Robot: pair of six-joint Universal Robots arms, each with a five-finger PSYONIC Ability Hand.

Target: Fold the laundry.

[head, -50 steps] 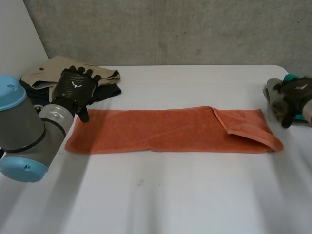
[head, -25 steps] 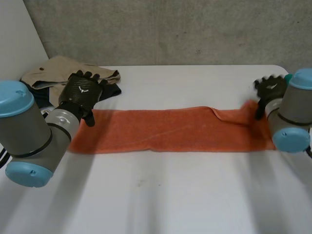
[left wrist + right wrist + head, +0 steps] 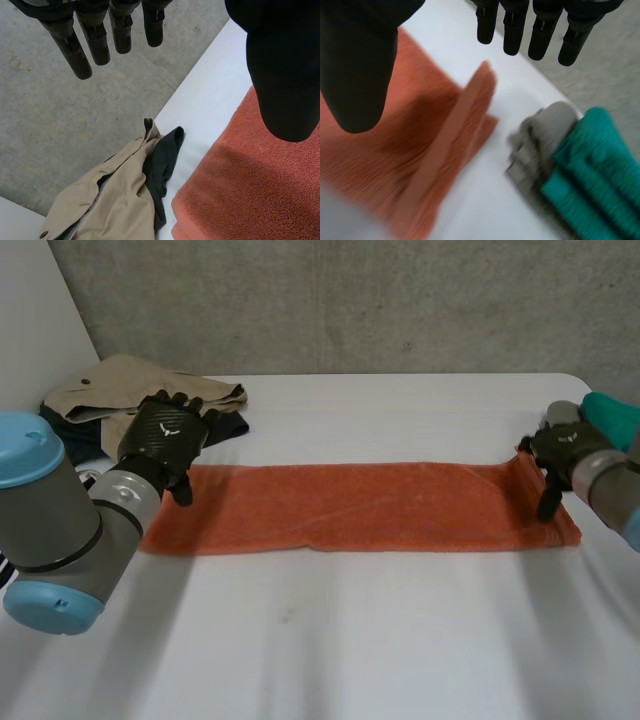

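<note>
The soft, limp orange towel should be pinched at its end corners, by the left hand and right hand, both spread wide and empty.

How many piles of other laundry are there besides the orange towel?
2: a beige and dark pile beyond the left hand; a grey and teal pile beside the right hand. More may be hidden.

Orange towel; beige garment; teal cloth; white table.
</note>
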